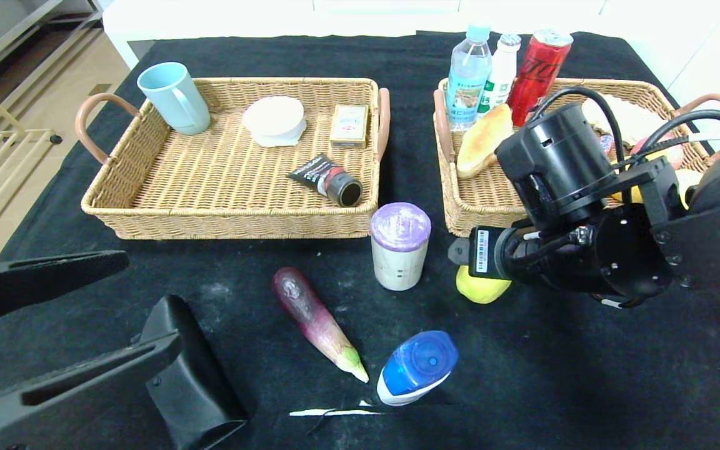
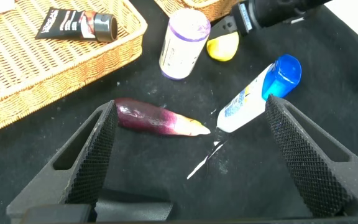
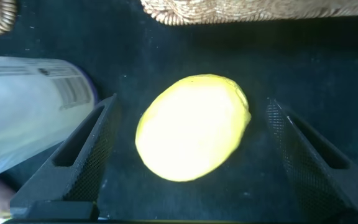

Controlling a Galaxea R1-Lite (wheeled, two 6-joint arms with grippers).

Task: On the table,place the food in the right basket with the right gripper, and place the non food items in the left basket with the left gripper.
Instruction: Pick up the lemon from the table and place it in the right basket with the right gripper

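With the right gripper (image 3: 188, 162) open at centre frame, the lemon (image 3: 192, 126) lies between its fingers, long axis diagonal.

The round yellow lemon-like fruit (image 1: 482, 289) is largely covered by the bulky black right arm in the head view. The black curved hard case (image 1: 188, 375) is cut off by the lower edge. Items deep in the right tan wicker basket (image 1: 466, 215) are masked.
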